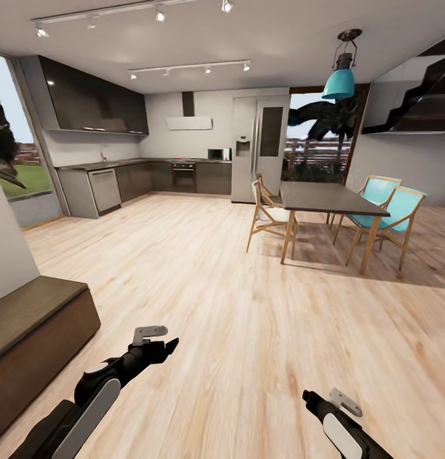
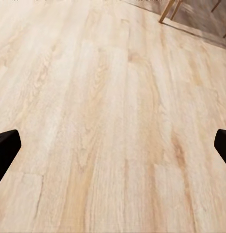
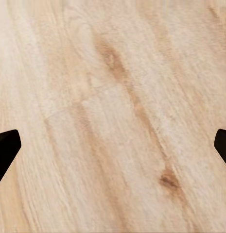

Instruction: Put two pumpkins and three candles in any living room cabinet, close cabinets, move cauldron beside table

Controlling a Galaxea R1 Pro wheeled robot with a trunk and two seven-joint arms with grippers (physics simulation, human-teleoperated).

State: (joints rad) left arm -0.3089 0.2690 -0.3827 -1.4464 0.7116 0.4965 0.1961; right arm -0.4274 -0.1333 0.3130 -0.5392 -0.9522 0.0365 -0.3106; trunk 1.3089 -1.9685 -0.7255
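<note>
Our left gripper [image 1: 168, 347] hangs low over the wood-plank floor [image 1: 216, 306] with its black fingers spread wide; in the left wrist view the two fingertips [image 2: 7, 148] sit at opposite edges with nothing between them but bare planks. Our right gripper [image 3: 113, 145] is spread the same way in its own wrist view, its fingertips [image 3: 6, 145] wide apart over a knotty patch of floor and holding nothing. From the head camera we see the left arm [image 1: 95, 395] bent and reaching forward and toward the middle, its forearm rising from the lower corner, while the right arm [image 1: 340, 427] shows just its wrist end, pointing up and inward.

Beside the left arm, on its outer side, stands a low dark-brown wooden unit [image 1: 31, 338] against a pale wall; we cannot tell whether this is the cabinet. Well beyond both arms across the open floor stands a grey dining table [image 1: 321, 197] with wooden legs, ringed by turquoise chairs [image 1: 394, 210] and a pale wooden chair [image 1: 267, 217]. Beyond that table we see a dark kitchen counter [image 1: 146, 172], a tall fridge [image 1: 257, 146] and a teal pendant lamp [image 1: 340, 80] above the table.
</note>
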